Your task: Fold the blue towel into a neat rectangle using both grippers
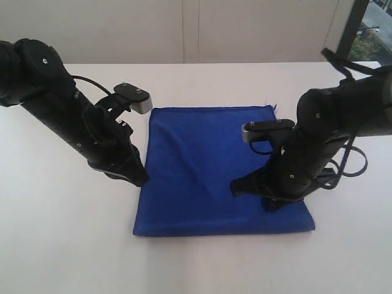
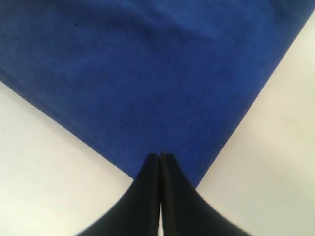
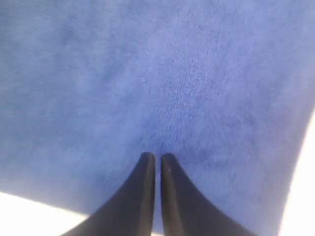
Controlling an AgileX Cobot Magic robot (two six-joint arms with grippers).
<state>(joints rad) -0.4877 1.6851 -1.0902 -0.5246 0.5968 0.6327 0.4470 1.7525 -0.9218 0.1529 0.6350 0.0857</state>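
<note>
Table (image 1: 67,257) up front is plain white, and the blue towel (image 1: 202,165) lies flat in the middle of it as a squarish rectangle, with its near edge running pretty straight across. The right claw (image 3: 157,157) is down over the near right part of the towel. In its wrist view the two black fingers (image 3: 145,191) are pinched almost together with only a sliver between them and nothing caught in it. There's cloth all around the tips and bare table close by on two sides, so it's near that corner. Can't tell if the tips actually press on the cloth. The left claw (image 2: 161,155) is over at the towel's left edge, a bit further back in the exterior view. Its jaws are almost closed, barely any gap, holding nothing, and the tips sit just inside a towel corner in its wrist view. Again, no idea if it's touching. Both black arms slant in from the sides, the left arm (image 1: 55,104) and the right arm (image 1: 343,116), each with a small grey block (image 1: 142,103) near the wrist. Further back, the far edge of the towel has a tiny loose thread (image 1: 275,108) sticking up at its right corner. Behind the table there's a pale wall (image 1: 184,30) and a strip of window (image 1: 375,30) at top right.
</note>
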